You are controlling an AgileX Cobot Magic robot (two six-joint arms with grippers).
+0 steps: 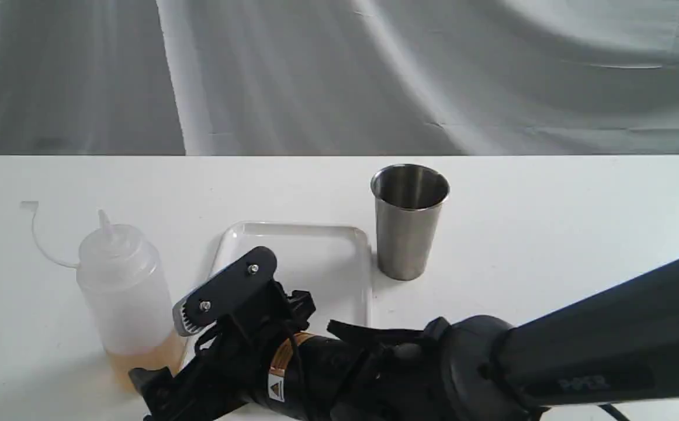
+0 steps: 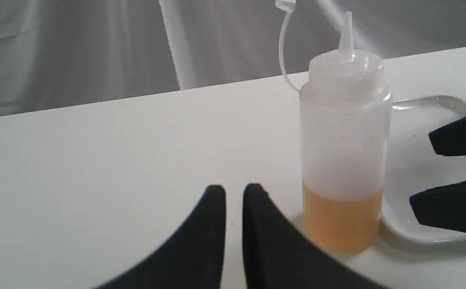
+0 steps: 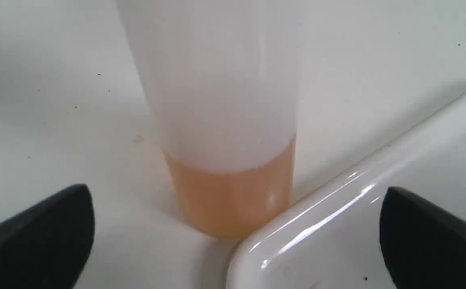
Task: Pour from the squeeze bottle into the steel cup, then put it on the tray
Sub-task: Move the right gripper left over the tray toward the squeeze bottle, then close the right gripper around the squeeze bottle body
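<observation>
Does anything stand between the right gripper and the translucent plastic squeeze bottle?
Nothing visible does. The translucent plastic squeeze bottle stands ahead of the right gripper, jaws open; the glossy white tray lies beside the bottle's base.
</observation>
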